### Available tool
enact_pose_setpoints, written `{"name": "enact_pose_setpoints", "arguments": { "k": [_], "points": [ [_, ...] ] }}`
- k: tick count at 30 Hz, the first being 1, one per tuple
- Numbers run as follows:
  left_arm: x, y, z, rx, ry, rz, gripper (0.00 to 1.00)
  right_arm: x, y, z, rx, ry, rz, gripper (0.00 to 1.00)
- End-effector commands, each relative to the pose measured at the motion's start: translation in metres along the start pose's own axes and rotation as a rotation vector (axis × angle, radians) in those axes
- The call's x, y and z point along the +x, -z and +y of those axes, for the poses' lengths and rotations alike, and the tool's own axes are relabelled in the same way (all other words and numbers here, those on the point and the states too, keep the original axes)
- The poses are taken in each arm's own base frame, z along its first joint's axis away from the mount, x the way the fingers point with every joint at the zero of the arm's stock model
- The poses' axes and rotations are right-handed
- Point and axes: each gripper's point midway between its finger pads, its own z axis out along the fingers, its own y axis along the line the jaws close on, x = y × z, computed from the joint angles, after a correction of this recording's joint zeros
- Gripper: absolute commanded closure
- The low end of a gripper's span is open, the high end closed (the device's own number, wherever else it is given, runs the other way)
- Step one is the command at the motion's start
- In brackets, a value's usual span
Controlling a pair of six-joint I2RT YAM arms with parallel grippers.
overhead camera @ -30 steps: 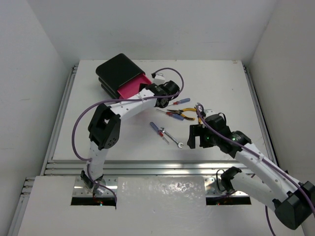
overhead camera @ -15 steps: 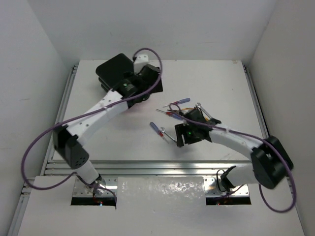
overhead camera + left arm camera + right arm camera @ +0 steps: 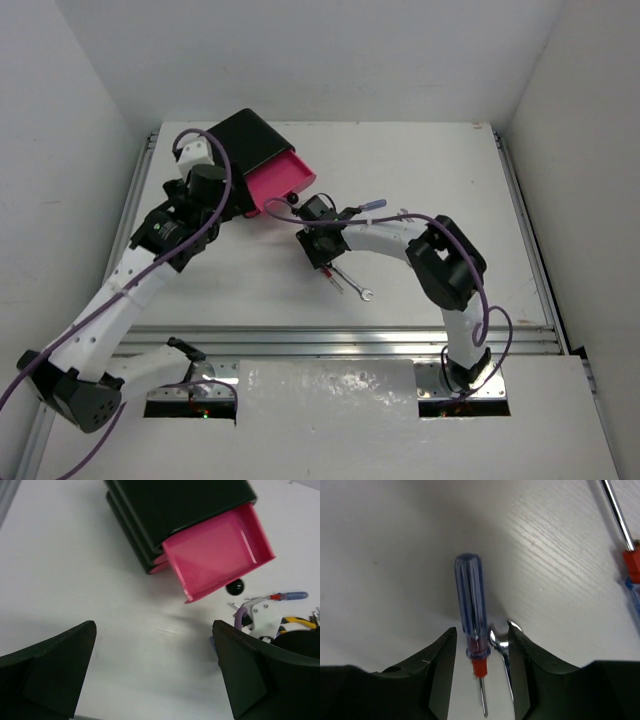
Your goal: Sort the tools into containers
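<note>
The black box [image 3: 238, 140] stands at the back left with its top pink drawer [image 3: 277, 183] pulled out and nothing in it [image 3: 215, 550]; the drawer's black knob [image 3: 235, 586] faces the tools. My left gripper [image 3: 154, 630] hangs open above bare table, left of the drawer [image 3: 207, 190]. My right gripper [image 3: 320, 248] is down at the table. Its jaws straddle a blue-handled screwdriver [image 3: 471, 610] and the head of a silver wrench [image 3: 500, 639]. A gap shows beside the screwdriver [image 3: 481, 630].
The wrench's shaft [image 3: 352, 283] sticks out toward the near edge. Another blue-handled screwdriver [image 3: 287, 596] and yellow-handled pliers [image 3: 295, 622] lie right of the drawer. A further screwdriver's shaft [image 3: 619, 520] crosses the right wrist view's corner. Two lower drawers stay shut.
My left arm has swung back left from the box, leaving the top drawer open. My right arm has reached left and come down over the screwdriver and wrench.
</note>
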Motion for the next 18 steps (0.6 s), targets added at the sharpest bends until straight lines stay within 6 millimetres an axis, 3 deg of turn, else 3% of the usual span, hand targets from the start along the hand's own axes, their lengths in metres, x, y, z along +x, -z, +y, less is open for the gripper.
{"name": "enact_pose_setpoints", "arguments": {
  "k": [1, 4, 6, 10, 13, 18],
  "points": [
    [-0.010, 0.022, 0.021, 0.000, 0.001, -0.082, 0.00, -0.016, -0.007, 0.004, -0.009, 0.050, -0.017, 0.56],
    [0.006, 0.019, 0.047, -0.086, -0.013, -0.110, 0.00, -0.016, -0.018, 0.012, -0.019, 0.069, -0.007, 0.62],
    [0.008, 0.020, 0.050, -0.077, 0.007, -0.135, 0.00, -0.017, -0.024, 0.013, -0.008, 0.081, 0.002, 0.65],
    [0.016, 0.017, 0.055, -0.093, 0.010, -0.130, 0.00, -0.008, -0.028, 0.016, -0.004, 0.093, 0.033, 0.86],
    [0.014, 0.018, 0.058, -0.100, 0.018, -0.145, 0.00, -0.007, -0.017, 0.025, -0.016, 0.093, 0.004, 0.93],
    [0.009, 0.025, 0.062, -0.097, 0.060, -0.181, 0.00, -0.024, 0.032, 0.044, -0.061, 0.063, -0.099, 0.99]
  ]
}}
